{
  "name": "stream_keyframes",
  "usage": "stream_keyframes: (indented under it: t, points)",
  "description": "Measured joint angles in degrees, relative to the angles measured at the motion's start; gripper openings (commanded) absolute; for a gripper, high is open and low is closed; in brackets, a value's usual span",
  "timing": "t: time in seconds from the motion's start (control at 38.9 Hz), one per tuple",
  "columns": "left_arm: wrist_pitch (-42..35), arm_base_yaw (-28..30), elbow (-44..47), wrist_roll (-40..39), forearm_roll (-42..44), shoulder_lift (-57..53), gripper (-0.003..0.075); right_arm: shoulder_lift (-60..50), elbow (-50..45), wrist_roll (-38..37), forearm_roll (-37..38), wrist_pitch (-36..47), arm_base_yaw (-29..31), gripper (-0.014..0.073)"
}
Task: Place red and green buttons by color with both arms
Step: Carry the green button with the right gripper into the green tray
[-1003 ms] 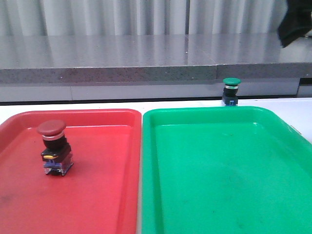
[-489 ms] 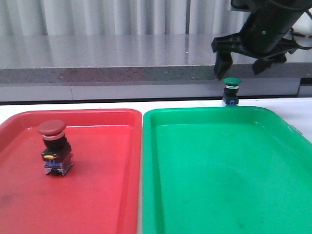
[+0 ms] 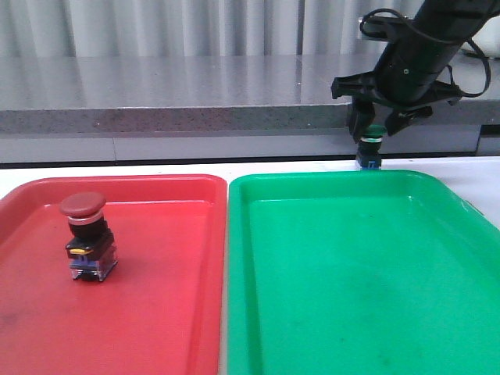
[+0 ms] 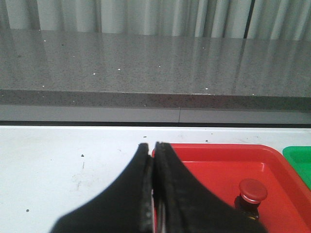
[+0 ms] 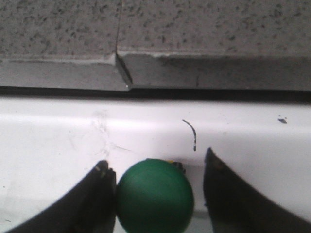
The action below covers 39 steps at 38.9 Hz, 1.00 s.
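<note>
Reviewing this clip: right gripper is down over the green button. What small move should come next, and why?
Probably close the right gripper. Its open fingers straddle the green button: one finger touches the cap, the other stands clear. The button sits on the white table, behind the green tray, so it needs gripping before lifting.

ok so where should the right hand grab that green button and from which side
Best from straight above, fingers either side of the green button's round cap, or the collar just beneath it. It stands upright on the white table behind the green tray, so the wide cap offers an easy hold. The right hand is already open around the cap.
</note>
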<state>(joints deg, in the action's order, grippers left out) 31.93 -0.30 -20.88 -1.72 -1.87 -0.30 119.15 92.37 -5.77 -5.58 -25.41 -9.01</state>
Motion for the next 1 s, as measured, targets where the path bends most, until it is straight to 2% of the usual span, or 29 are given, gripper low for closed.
stream_keyframes:
  t: [0.26,0.46,0.8,1.0]
  points:
    - [0.0,0.0,0.0,0.0,0.0,0.0,-0.002,-1.32,0.75,0.13,-0.04,-2.16,0.0,0.0269]
    - [0.0,0.0,0.0,0.0,0.0,0.0,-0.002,-9.96,-1.48,0.34,-0.04,-2.36,-0.13,0.0269]
    - [0.0,0.0,0.0,0.0,0.0,0.0,-0.002,-31.72,-27.3,0.34,-0.04,3.51,-7.53,0.0269]
    - [0.0,0.0,0.0,0.0,0.0,0.0,-0.002,-37.65,-42.28,0.34,-0.13,7.43,-12.46,0.0269]
